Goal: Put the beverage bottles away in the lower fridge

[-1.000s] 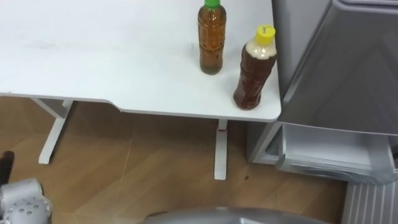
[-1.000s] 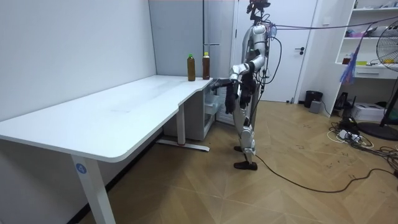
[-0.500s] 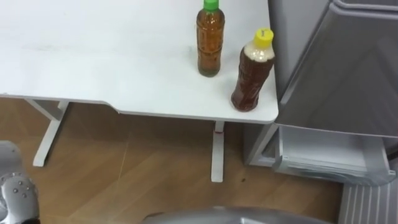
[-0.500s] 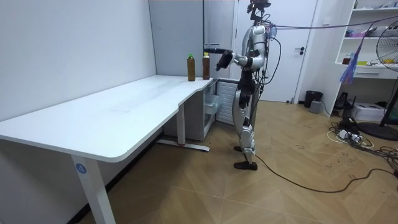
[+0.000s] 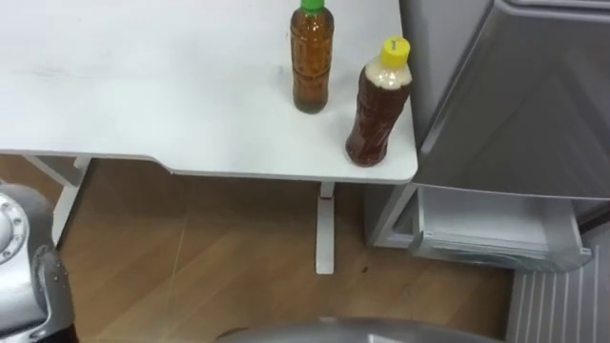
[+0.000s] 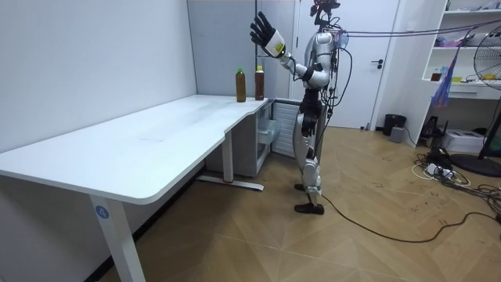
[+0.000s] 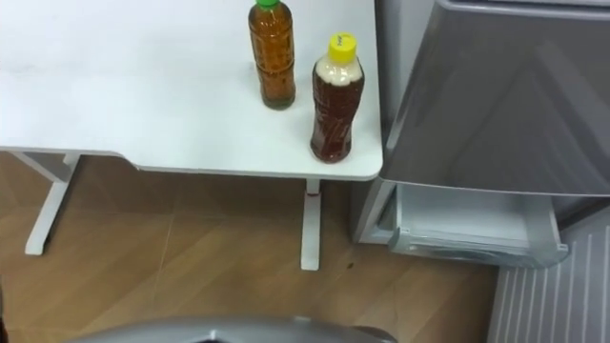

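Two drink bottles stand upright near the corner of the white table (image 5: 143, 105). One holds amber tea and has a green cap (image 5: 312, 59); the other is darker brown with a yellow cap (image 5: 376, 105) and is closest to the edge. Right of the table stands the grey fridge (image 5: 515, 95), its lower compartment (image 5: 491, 233) pulled open. I stand at the table's end, facing the bottles (image 6: 259, 82). My left hand (image 6: 263, 33) is raised to about shoulder height, fingers spread, holding nothing. Its grey forearm (image 5: 24, 272) shows at the lower left of the left eye view.
The table's white leg (image 5: 325, 229) stands on the wood floor just left of the fridge. Behind me in the room view are a door (image 6: 387, 55), shelves (image 6: 470, 47) and a fan (image 6: 493, 94), with cables on the floor.
My left arm has swung up from waist height, past the bottles, to about shoulder height with the hand open. The eye view has shifted slightly; the bottles have not moved.
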{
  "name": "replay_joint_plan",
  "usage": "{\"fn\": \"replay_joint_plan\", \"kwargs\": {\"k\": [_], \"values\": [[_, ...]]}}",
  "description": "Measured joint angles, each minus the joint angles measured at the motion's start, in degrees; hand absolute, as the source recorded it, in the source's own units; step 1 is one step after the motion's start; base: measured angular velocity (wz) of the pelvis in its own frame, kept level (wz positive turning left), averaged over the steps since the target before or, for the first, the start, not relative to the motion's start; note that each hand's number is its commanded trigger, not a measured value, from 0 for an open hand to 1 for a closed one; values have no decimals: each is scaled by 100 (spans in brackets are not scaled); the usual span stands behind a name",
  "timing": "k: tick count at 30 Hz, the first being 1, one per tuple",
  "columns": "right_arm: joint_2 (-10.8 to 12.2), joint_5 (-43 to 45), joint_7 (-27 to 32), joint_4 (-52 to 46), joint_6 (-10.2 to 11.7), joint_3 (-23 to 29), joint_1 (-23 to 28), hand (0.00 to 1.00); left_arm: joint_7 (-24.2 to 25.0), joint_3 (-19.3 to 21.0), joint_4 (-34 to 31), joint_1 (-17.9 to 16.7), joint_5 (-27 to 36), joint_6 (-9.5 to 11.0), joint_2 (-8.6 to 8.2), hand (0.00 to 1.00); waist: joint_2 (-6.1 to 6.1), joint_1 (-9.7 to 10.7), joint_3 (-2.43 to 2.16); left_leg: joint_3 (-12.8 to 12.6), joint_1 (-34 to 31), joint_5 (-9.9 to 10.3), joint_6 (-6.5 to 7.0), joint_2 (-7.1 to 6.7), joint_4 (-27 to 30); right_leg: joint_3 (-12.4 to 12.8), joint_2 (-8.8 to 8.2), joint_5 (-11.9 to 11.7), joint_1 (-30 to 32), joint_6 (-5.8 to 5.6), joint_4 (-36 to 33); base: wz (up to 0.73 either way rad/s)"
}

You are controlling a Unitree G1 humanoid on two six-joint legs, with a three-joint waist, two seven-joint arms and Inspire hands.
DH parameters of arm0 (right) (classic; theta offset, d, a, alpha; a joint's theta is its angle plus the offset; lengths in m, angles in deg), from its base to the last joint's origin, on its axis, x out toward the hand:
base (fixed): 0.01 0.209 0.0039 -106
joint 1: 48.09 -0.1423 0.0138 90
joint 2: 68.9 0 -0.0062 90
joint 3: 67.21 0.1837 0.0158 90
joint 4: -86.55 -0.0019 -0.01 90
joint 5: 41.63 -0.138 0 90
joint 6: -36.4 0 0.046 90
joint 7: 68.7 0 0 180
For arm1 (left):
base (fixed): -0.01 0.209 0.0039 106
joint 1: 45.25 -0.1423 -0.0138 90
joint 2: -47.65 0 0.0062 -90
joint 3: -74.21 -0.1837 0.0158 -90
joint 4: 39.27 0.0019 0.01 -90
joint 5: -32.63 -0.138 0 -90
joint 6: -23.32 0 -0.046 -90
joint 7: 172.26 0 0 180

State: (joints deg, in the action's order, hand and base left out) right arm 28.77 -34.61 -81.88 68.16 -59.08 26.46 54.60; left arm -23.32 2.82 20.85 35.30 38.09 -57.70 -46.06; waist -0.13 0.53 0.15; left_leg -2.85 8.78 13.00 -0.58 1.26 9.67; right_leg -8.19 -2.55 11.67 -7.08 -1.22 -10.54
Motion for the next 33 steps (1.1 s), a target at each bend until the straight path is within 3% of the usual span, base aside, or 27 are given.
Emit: {"fn": "replay_joint_plan", "kwargs": {"k": [9,14,18,21,30,33], "values": [[-4,0,-70,237,188,-34,-322,0,1440,-1056,-102,106,-5,-26,2,0,36,216,56,-20,-9,0,0,-2,-1,20,0,2,37,-3,0,-1],[-27,4,-58,265,242,-190,-392,0,1960,-1442,-101,362,4,-26,-4,0,48,251,52,-35,-35,-1,0,-2,-6,20,-2,2,66,-2,0,-2],[-32,16,-4,402,262,-245,-488,0,2434,-1744,-100,368,14,-56,-9,0,54,324,49,-37,-65,-1,-1,0,-5,12,0,2,77,-2,15,0],[-32,14,8,426,298,-256,-491,0,2729,-1908,-102,368,59,-212,-7,0,65,389,39,-44,-64,-1,0,0,-5,16,0,2,70,-2,23,1],[-38,8,53,447,301,-251,-518,0,3434,-2066,-43,365,66,-304,-34,0,119,394,35,-212,-28,-1,-1,14,-6,25,-4,1,65,-2,-4,-2],[-38,8,51,450,297,-241,-518,0,3696,-2100,-5,360,65,-459,-44,0,117,403,34,-207,-19,-1,-1,11,-6,33,-6,2,62,-2,-6,0]]}}
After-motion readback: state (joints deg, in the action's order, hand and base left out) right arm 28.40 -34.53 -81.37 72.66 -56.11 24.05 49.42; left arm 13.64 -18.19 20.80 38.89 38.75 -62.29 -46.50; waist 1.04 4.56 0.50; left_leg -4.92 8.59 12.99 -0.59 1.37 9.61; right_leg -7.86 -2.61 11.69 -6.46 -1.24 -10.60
